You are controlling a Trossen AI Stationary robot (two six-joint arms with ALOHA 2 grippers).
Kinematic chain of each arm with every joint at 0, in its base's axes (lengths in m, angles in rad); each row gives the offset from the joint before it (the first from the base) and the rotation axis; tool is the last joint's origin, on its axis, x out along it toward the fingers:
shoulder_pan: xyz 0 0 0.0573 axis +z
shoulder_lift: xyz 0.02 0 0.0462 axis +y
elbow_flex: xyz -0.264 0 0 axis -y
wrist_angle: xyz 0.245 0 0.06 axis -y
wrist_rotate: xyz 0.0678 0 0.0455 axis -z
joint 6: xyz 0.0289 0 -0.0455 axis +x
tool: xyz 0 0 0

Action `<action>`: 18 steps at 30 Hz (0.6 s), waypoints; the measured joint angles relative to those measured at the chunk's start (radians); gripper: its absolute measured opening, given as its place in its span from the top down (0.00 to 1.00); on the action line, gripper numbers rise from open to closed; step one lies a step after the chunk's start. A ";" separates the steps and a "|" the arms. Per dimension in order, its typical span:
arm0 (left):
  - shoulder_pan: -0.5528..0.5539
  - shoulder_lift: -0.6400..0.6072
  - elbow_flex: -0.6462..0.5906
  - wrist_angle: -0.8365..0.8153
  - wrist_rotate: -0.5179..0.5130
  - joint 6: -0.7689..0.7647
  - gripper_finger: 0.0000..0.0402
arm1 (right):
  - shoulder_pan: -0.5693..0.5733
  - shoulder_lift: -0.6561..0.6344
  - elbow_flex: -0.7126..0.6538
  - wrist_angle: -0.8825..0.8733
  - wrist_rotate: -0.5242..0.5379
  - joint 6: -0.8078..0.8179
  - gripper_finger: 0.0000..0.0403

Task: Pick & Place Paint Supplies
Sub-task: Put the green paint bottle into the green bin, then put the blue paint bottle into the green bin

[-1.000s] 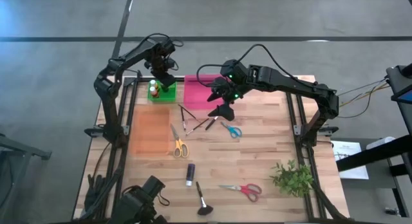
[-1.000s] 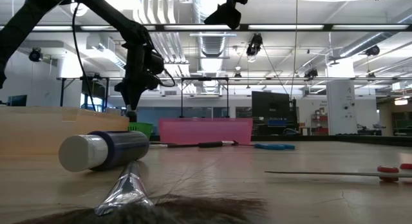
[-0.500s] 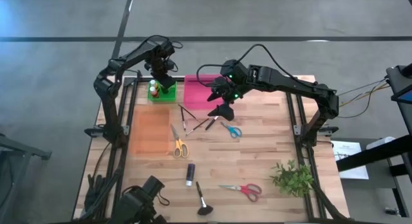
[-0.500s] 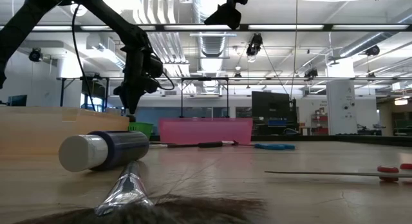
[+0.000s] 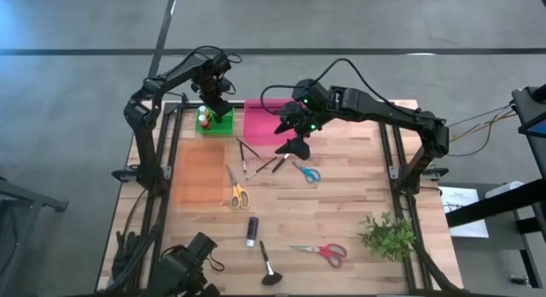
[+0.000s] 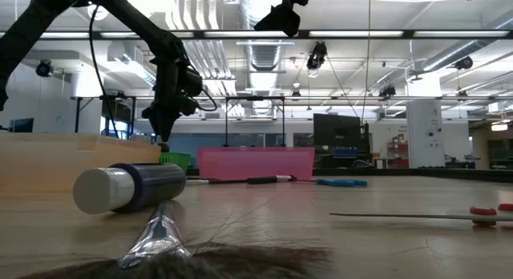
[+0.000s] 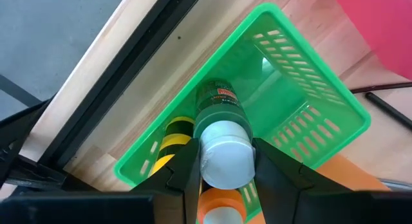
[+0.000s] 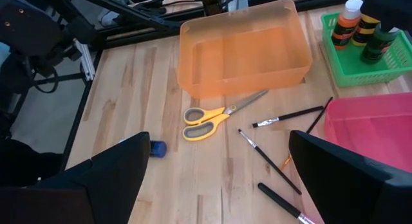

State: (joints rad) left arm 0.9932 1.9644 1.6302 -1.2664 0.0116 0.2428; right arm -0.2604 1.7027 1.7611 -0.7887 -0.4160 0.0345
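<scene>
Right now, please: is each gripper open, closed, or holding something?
Left gripper: closed on the green paint bottle, over the green basket.
Right gripper: open, empty, above the brushes.

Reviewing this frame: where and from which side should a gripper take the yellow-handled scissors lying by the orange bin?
Probably from straight above, fingers across the closed blades just beyond the handle loops. The yellow-handled scissors lie flat on the table, apart from the orange bin.

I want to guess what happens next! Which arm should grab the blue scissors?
Probably the right: its open end effector hovers beside the blue scissors, while the left end effector holds a green bottle over the green basket.
</scene>
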 joint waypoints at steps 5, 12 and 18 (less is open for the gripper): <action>0.001 0.000 0.000 0.000 0.000 0.004 0.62 | 0.000 0.000 0.000 0.000 0.000 0.000 0.09; 0.001 0.000 0.003 -0.001 0.000 0.022 0.46 | 0.000 0.000 0.000 0.000 0.000 0.000 0.09; 0.000 -0.013 0.026 -0.005 -0.008 0.046 0.44 | 0.000 0.000 0.000 0.001 -0.001 -0.003 0.09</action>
State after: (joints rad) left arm 0.9936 1.9510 1.6561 -1.2715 0.0035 0.2891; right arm -0.2604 1.7029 1.7613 -0.7879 -0.4168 0.0311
